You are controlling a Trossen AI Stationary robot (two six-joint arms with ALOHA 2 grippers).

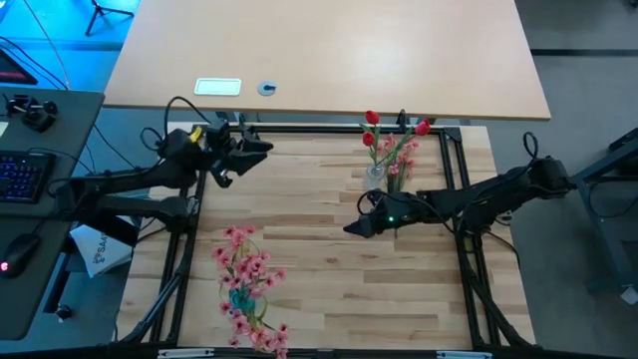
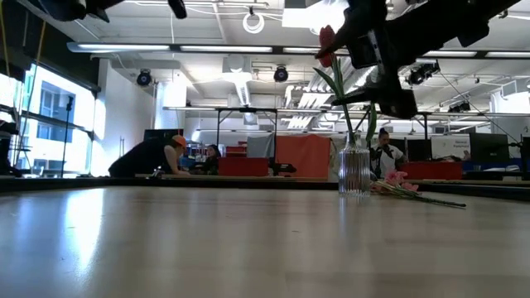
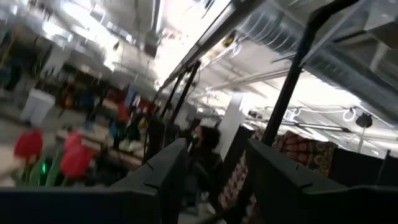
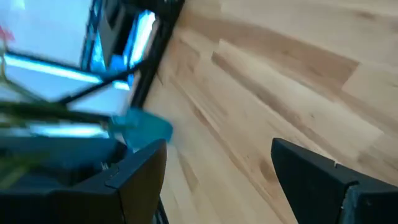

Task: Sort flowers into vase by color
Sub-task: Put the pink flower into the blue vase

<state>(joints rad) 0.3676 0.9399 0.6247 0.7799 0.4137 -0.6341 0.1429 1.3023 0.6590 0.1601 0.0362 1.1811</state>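
Note:
A clear glass vase (image 1: 375, 175) stands at the table's far right and holds red-budded flowers (image 1: 371, 120). In the low view the vase (image 2: 354, 170) has a red bud (image 2: 327, 41) high above it. Pink flowers (image 1: 404, 155) lie on the table beside this vase. A teal vase (image 1: 242, 296) near the front left holds a spray of pink flowers (image 1: 244, 264). My left gripper (image 1: 261, 148) hangs open in the air at the far left, nothing between its fingers. My right gripper (image 1: 351, 228) is open above the table's middle, in front of the glass vase.
A black frame (image 1: 454, 170) runs around the work area. Bare wooden tabletop (image 1: 329, 289) lies between the two vases. Beyond the far edge, a second table carries a white plate (image 1: 217, 87) and a small round thing (image 1: 267, 89). People show in the room behind (image 2: 153, 157).

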